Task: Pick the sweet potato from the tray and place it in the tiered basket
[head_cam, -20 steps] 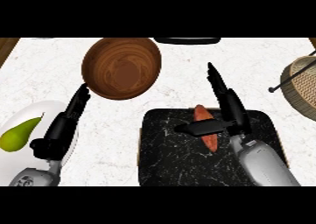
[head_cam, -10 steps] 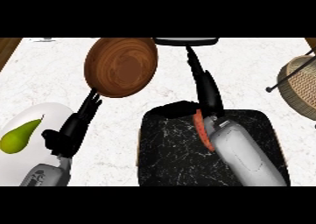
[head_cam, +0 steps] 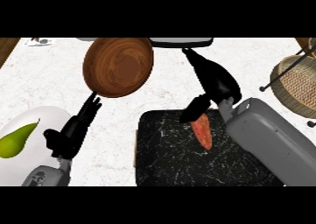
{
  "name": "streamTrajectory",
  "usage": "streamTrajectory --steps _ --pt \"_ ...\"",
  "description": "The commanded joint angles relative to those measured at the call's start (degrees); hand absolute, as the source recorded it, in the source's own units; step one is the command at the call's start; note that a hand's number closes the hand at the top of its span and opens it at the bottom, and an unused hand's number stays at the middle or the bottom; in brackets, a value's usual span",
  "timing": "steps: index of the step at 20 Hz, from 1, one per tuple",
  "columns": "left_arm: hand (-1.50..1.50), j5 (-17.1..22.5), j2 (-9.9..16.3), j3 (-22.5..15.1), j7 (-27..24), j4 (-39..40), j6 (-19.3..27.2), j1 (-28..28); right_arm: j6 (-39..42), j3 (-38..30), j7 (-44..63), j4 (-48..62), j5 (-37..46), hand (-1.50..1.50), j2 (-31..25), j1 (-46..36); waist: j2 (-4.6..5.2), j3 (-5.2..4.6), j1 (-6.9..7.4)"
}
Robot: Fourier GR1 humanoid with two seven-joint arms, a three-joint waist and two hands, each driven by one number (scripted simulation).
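Observation:
The orange sweet potato (head_cam: 202,132) lies on the black marbled tray (head_cam: 166,162), near its far edge. My right hand (head_cam: 215,81) stretches past it over the white counter, fingers straight and pointing away. Its thumb (head_cam: 191,112) hangs down just above the potato's far end; I cannot tell if it touches. The grey right forearm covers the tray's right side. The wicker tiered basket (head_cam: 301,85) stands at the right edge, apart from the hand. My left hand (head_cam: 71,133) rests open at the lower left, fingers up.
A round wooden plate (head_cam: 118,65) sits at the back, left of the right hand. A white plate (head_cam: 31,127) with a green pear (head_cam: 12,141) lies at the far left beside the left hand. A dark and white object (head_cam: 180,42) sits at the top edge.
My right hand has slid forward off the sweet potato toward the counter's back, and the forearm now lies over the tray's right side. The potato stays on the tray. The left hand barely moved.

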Motion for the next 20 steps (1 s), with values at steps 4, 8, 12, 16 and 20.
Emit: streamTrajectory --steps 4,8,12,16,20 --pt "0.0 -0.18 -0.98 0.04 -1.42 1.66 -0.28 0.28 25.31 2.86 21.42 -6.88 -8.97 -1.5 -4.16 -10.62 0.28 0.18 0.03" --pt "0.0 0.02 -0.43 0.55 -2.82 1.46 -1.82 1.43 25.65 2.67 33.94 -11.79 -13.0 -1.5 -0.26 -11.88 0.57 0.28 0.5" --pt "0.0 -0.01 -0.3 0.77 2.02 -0.48 -1.06 -0.93 26.35 2.65 36.33 -12.96 -16.09 -1.5 -2.73 -12.1 0.67 0.36 0.58" --pt "0.0 -1.12 -1.0 0.23 3.07 -1.95 -0.08 -1.13 19.44 4.92 35.4 -13.37 -8.59 -1.5 -3.5 -9.95 0.79 0.41 0.76" --pt "0.0 -1.42 -0.03 0.87 -1.67 0.58 -2.18 0.57 20.04 10.79 37.29 -10.29 -5.26 -1.5 -2.45 -7.84 0.9 0.31 1.06"
